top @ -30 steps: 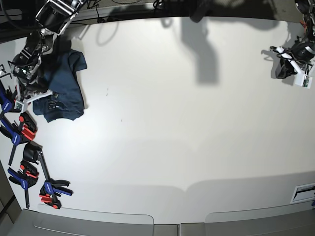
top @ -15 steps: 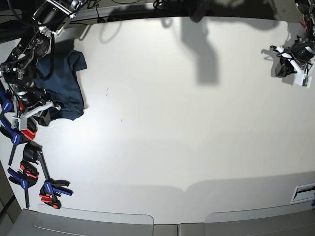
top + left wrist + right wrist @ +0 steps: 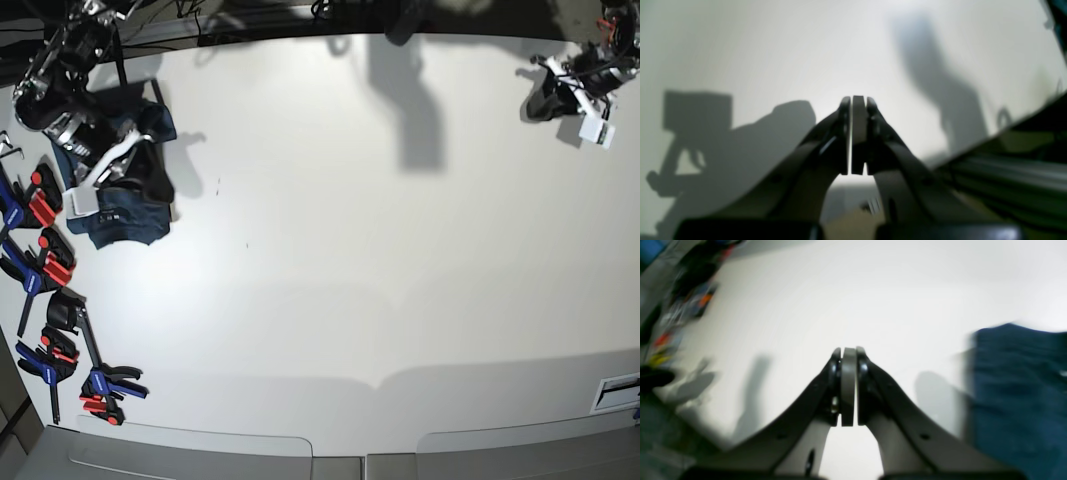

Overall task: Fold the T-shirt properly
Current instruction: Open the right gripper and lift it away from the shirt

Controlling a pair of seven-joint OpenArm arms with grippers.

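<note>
White table (image 3: 360,250) — clamps (image 3: 50,290) along left edge.

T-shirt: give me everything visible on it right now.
The T-shirt is dark teal-blue fabric, soft and wrinkled, folded into a flat, roughly rectangular packet. It lies on the white table near its left edge in the base view, beside the clamps. The right arm hangs over its upper part, hiding some of it. In the right wrist view it shows blurred, beside the shut, empty right tool.

The base view looks down from overhead on the whole table (image 3: 380,250); both wrist views look at it from well above.
</note>
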